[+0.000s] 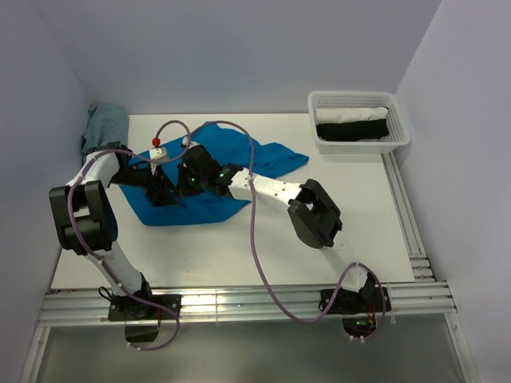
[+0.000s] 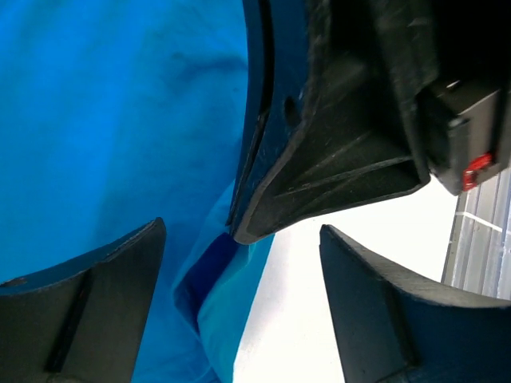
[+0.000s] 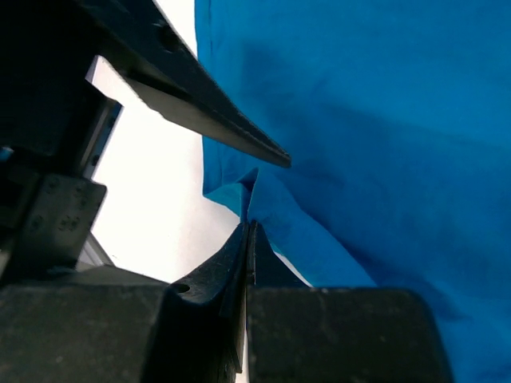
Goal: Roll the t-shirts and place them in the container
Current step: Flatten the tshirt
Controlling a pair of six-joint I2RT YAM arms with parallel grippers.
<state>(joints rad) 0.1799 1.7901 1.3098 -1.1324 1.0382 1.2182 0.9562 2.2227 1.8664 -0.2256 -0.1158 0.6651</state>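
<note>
Evidently pre-roll straightening — right gripper (image 3: 249, 227) clamps the t-shirt (image 3: 359, 120) by its edge mid-frame; left gripper (image 2: 241, 235) gapes alongside — it should seize that hem next.

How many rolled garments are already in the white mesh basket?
2: a white rolled cloth along the far side of the white mesh basket, and a black rolled cloth beside it, nearer the arms. Others could be hidden beneath.

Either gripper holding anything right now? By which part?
The right gripper is shut on the blue t-shirt, pinching a small raised fold at its edge. The left gripper is open and holds nothing.
</note>
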